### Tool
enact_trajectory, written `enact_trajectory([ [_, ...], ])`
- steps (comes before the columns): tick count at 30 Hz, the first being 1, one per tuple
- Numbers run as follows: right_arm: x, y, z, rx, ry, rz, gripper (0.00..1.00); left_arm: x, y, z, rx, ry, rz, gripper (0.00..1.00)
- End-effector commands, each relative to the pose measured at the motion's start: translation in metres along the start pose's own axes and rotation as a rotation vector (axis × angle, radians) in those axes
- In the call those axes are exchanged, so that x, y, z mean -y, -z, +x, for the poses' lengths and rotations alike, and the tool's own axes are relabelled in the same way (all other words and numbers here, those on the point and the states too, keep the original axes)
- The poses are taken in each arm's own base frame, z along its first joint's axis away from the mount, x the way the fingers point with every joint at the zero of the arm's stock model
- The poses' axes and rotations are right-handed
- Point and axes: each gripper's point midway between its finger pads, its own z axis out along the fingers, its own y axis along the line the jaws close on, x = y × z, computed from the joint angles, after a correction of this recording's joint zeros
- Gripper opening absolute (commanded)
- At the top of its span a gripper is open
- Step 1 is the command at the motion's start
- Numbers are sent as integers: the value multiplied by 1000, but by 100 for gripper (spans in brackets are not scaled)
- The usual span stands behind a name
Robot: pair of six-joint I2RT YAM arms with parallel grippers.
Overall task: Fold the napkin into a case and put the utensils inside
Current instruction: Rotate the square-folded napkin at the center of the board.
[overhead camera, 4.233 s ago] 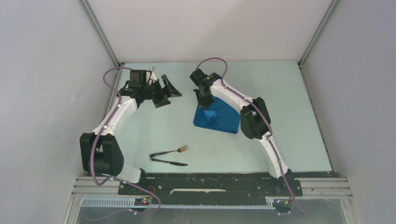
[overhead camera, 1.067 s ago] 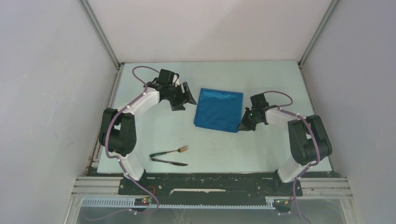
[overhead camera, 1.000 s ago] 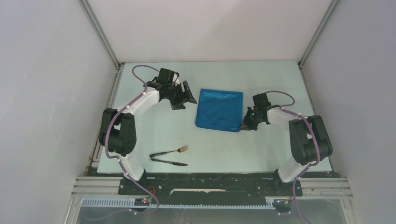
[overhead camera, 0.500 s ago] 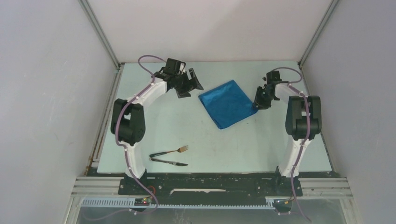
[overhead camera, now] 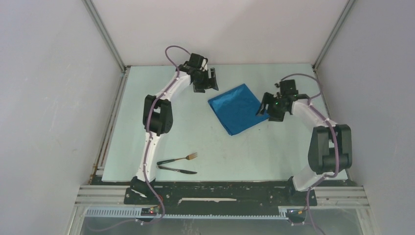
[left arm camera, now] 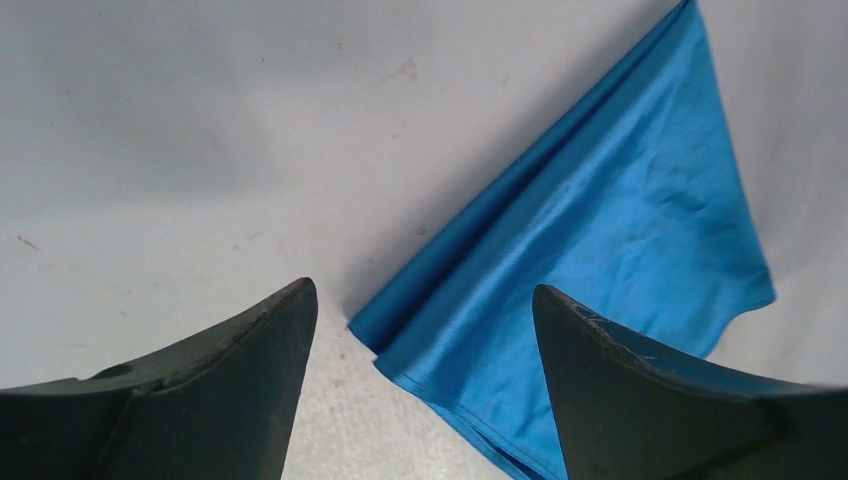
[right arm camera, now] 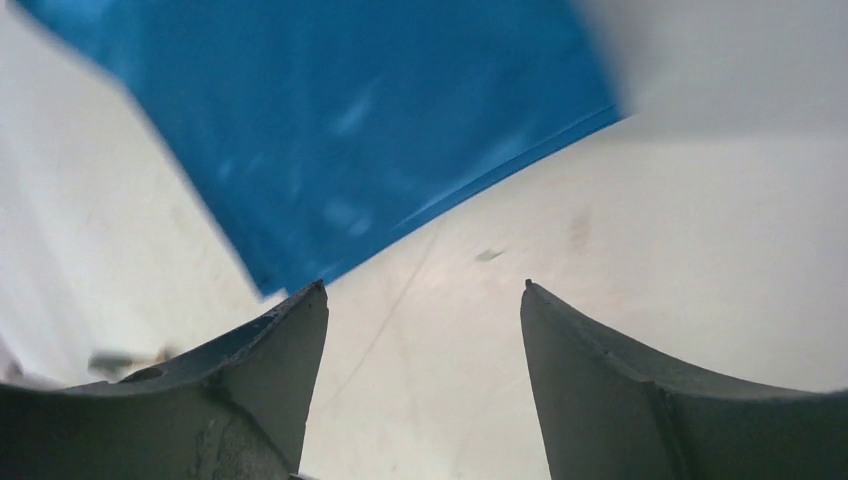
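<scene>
- My left tool hangs released, empty, over one corner of the folded bright blue cloth napkin.
- My right tool, likewise released, is just beside the opposite corner.
- The slim metal fork and dark knife lie side by side, well apart from the napkin.

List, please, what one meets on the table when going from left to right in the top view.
fork and knife, lying together → left end effector → napkin → right end effector
</scene>
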Motion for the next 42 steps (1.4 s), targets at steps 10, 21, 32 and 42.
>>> enact_trajectory([
  [10,-58,31,40,43,55,-235,77,3,-21,41,-185,-7,168,65],
  [21,-63,30,58,30,63,-256,76,-17,-8,71,-204,172,105,33],
  [32,-26,9,89,-46,-52,-132,76,36,29,197,-131,578,134,11],
  [42,18,21,104,-63,-51,-18,79,36,70,254,-176,448,78,64],
])
